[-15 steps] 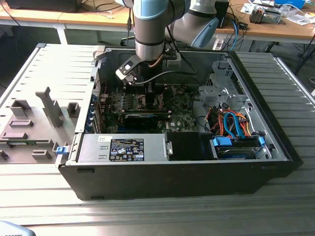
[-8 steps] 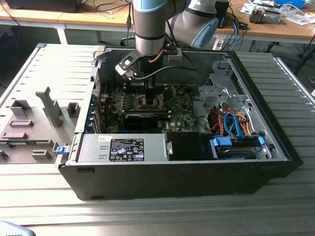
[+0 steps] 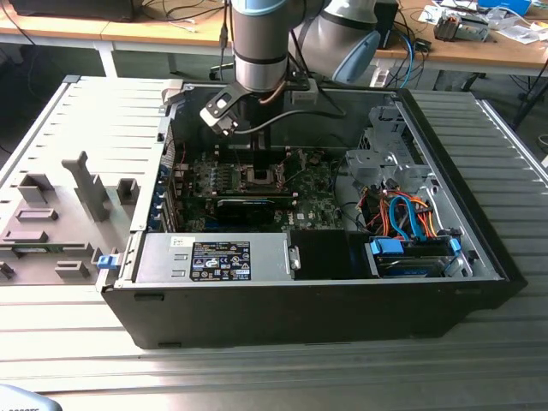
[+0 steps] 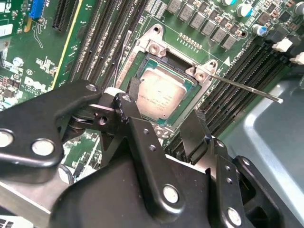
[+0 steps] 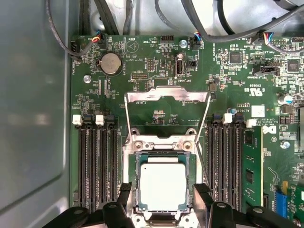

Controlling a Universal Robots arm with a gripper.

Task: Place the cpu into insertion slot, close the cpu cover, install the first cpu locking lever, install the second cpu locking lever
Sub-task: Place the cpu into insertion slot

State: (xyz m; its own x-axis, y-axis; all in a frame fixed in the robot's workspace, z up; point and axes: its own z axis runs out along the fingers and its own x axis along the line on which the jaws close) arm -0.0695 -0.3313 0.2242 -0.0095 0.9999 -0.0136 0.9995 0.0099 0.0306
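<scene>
The cpu (image 5: 163, 185) (image 4: 159, 92), a flat silver-grey square, lies seated in the insertion slot (image 5: 164, 153) on the green board. My gripper (image 5: 163, 191) (image 4: 164, 107) hangs just above it, open; its black fingers (image 5: 124, 195) stand on either side of the socket, apart from the chip. The cpu cover (image 5: 166, 93), a silver frame, is swung up and back from its hinge. Two thin locking levers (image 4: 247, 88) (image 4: 121, 54) stick out unlatched beside the socket. In the exterior view the gripper (image 3: 261, 167) reaches down into the open computer case over the socket (image 3: 261, 177).
Black memory slots (image 5: 97, 161) flank the socket on both sides, and a green memory stick (image 5: 251, 166) stands further out. Cables (image 5: 190, 19) run along the board's far edge. The case wall (image 5: 33, 118) is close by. A drive cage with orange and blue cables (image 3: 407, 214) fills the exterior view's right.
</scene>
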